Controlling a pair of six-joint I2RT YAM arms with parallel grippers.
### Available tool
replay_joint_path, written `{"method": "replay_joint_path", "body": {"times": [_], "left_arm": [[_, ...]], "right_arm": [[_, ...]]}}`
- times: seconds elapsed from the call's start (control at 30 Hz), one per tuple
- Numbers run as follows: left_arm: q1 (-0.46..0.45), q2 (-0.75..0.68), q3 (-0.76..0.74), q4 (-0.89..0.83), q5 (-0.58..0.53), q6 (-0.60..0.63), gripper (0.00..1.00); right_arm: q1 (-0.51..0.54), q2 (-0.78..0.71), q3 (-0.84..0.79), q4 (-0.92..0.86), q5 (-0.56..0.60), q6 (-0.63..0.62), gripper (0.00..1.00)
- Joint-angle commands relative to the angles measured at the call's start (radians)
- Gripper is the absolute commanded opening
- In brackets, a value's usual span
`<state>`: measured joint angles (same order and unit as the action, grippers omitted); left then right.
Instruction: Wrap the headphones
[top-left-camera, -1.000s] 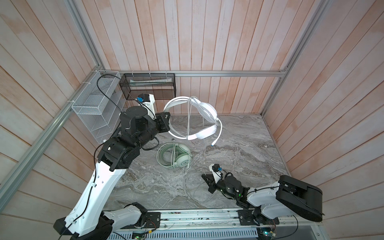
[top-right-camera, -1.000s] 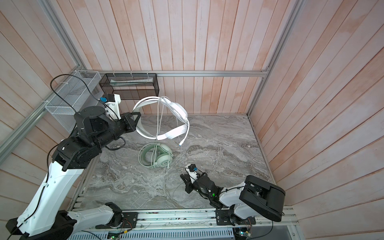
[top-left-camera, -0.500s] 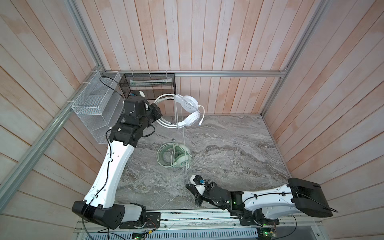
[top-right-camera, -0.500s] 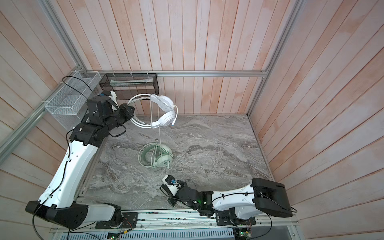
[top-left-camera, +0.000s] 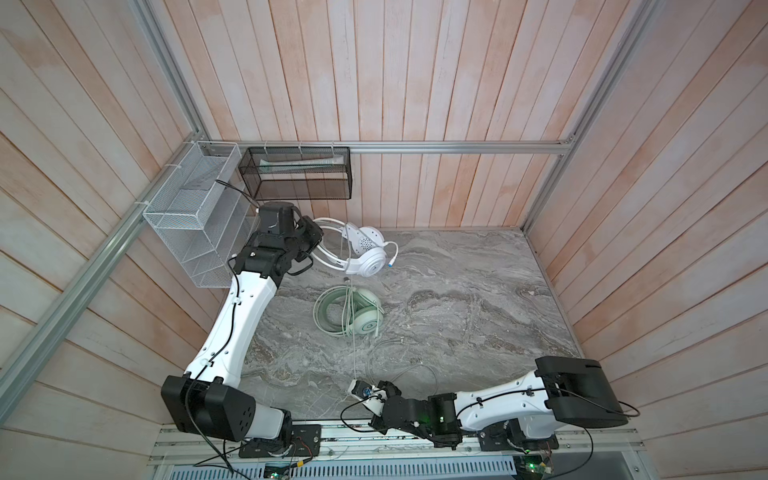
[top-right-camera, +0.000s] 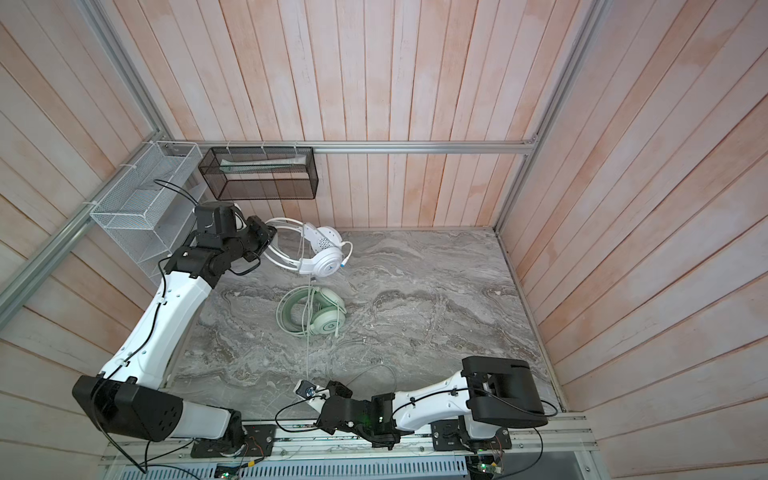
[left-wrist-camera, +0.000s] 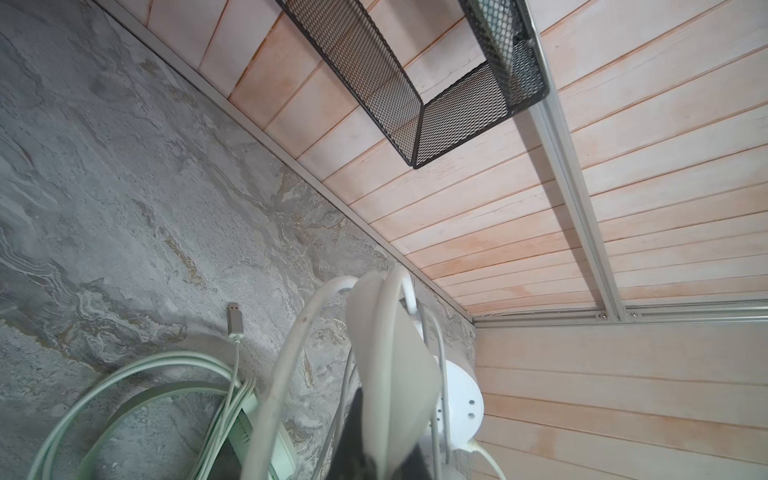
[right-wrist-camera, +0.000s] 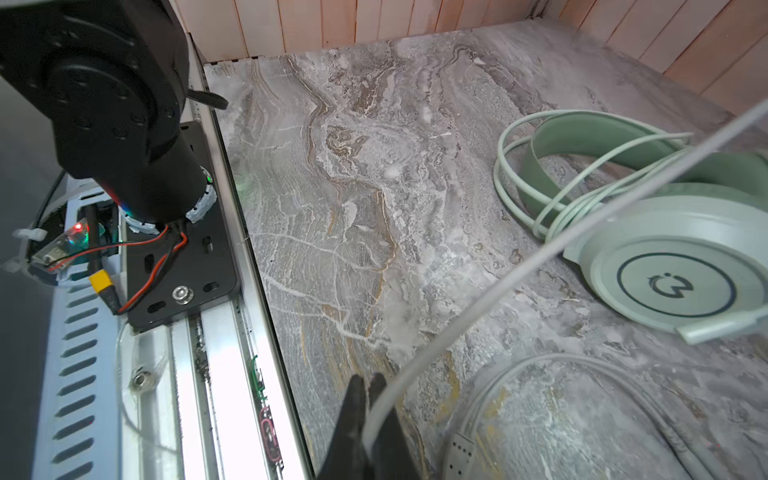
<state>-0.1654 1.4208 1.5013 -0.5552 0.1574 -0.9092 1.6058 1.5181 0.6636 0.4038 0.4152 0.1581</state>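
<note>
White headphones (top-left-camera: 368, 259): thin headband, perforated cup.

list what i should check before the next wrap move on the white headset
1. Left gripper shut on the white headset, at its headband: ok.
2. Right gripper shut on the white cord: ok.
3. Cord straight between headset and right gripper: ok.
4. Cord clear of the mint-green headset: cannot tell; it crosses over it in both top views.
5. Loose cord out of the way: not ok; it lies looped on the table beside the right gripper.
</note>
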Motion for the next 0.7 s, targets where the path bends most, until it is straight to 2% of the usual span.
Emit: {"method": "replay_joint_path", "body": {"times": [0.0, 0.27, 0.37, 0.53, 0.67], "left_arm": [[0.010, -0.087, -0.049, 0.218, 0.036, -0.056, 0.00], [0.003, -0.229, -0.240, 0.341, 0.146, -0.135, 0.00], [-0.023, -0.284, -0.315, 0.394, 0.154, -0.170, 0.00], [-0.078, -0.344, -0.401, 0.437, 0.130, -0.177, 0.00], [-0.097, -0.361, -0.462, 0.479, 0.141, -0.198, 0.00]], "right_arm": [[0.002, -0.073, -0.006, -0.020, 0.035, -0.029, 0.00], [-0.101, -0.220, -0.055, 0.020, 0.010, -0.043, 0.00], [-0.124, -0.244, -0.058, 0.048, -0.008, -0.050, 0.00], [-0.143, -0.228, -0.025, 0.038, -0.039, -0.066, 0.00], [-0.143, -0.174, -0.004, 0.084, -0.159, -0.041, 0.00]]}}
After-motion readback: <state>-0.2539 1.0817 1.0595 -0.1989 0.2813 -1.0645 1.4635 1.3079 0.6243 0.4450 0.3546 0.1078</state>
